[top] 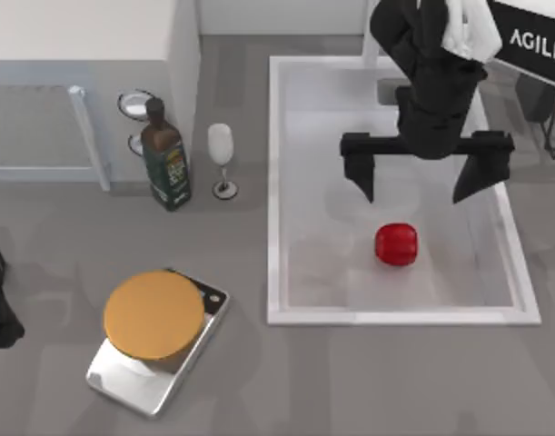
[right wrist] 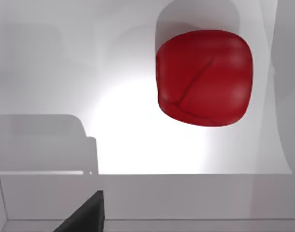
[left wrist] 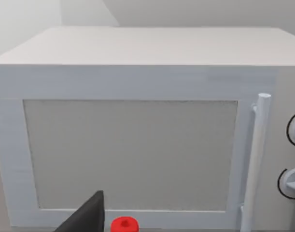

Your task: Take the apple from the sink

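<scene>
While hovering wide open over the sink [top: 275, 182], right gripper [top: 413, 186] at apple's [top: 397, 243] twelve o'clock; could nudge glossy fruit sideways if lowered off-centre.

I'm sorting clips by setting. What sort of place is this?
Most likely a rendered kitchen counter: a white sink holding an apple, a microwave, and an oil bottle beside a wine glass. The right gripper hovers open above the sink.
</scene>
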